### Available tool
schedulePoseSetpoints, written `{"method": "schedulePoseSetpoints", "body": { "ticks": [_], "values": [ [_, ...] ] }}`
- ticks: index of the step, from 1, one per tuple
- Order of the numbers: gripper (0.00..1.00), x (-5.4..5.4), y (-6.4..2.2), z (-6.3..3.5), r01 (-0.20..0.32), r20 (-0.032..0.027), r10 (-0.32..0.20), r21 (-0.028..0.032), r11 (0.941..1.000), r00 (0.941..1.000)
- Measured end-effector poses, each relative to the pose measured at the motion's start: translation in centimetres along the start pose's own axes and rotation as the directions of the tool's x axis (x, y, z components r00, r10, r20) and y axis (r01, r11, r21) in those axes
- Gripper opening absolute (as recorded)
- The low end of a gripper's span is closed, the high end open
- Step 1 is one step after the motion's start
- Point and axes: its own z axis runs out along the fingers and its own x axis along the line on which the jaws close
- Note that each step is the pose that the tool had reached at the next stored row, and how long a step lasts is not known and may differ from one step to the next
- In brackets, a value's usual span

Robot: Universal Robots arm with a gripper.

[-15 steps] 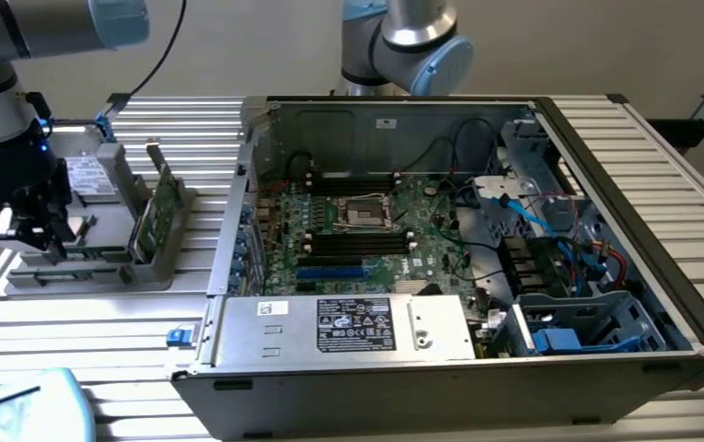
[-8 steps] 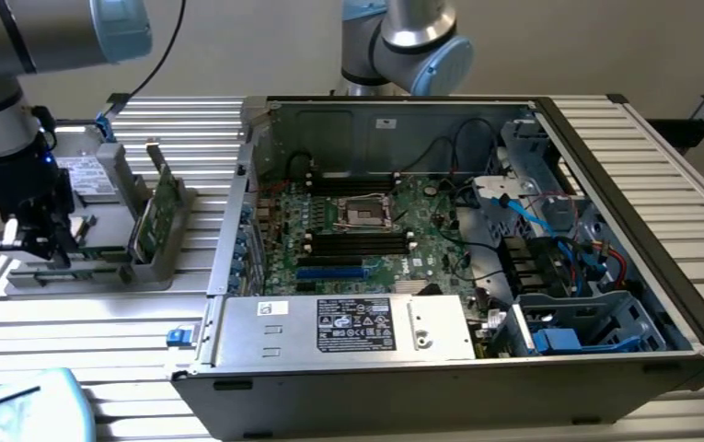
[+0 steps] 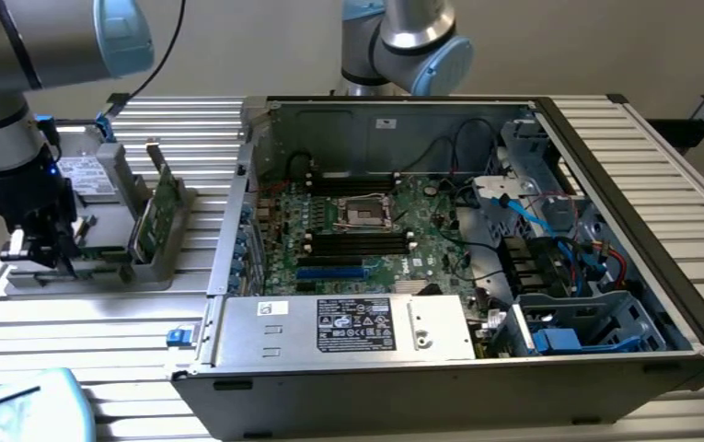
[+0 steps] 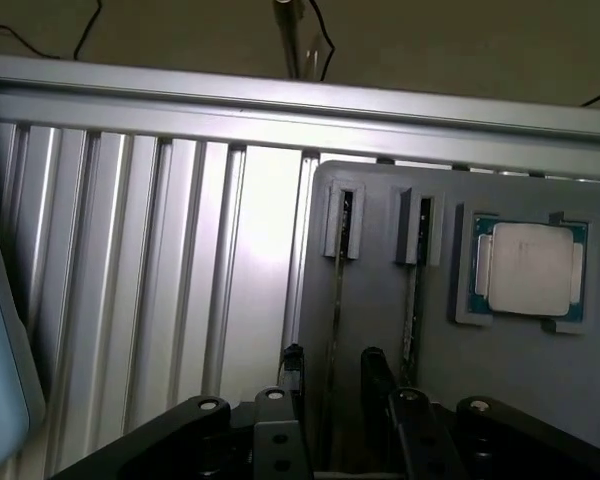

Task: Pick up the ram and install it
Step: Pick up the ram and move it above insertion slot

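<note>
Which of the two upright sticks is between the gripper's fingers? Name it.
The ram farther from the processor: the gripper straddles it, the other stick stands outside.

The ram [image 4: 335, 320] in its holder [image 4: 500, 370]
Thin and dark, seen edge-on, it stands upright in one slot of the grey holder.

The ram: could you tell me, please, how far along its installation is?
Done: nothing visible yet; the ram stands on edge in the grey fixture. In hand: the open end effector straddles it, a finger on each side, not closed. Left: the whole pick and the seating on the motherboard in the open case.
</note>
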Motion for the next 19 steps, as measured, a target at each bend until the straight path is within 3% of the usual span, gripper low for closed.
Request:
{"method": "schedulePoseSetpoints", "body": {
  "ticks": [11, 19],
  "values": [
    [0.37, 0.1, -0.07, 1.90, 0.017, -0.0014, -0.017, 0.0006, 0.9999, 0.9999],
    [0.37, 0.1, -0.07, 2.09, 0.018, -0.0009, -0.018, 0.0008, 0.9998, 0.9998]
  ]
}}
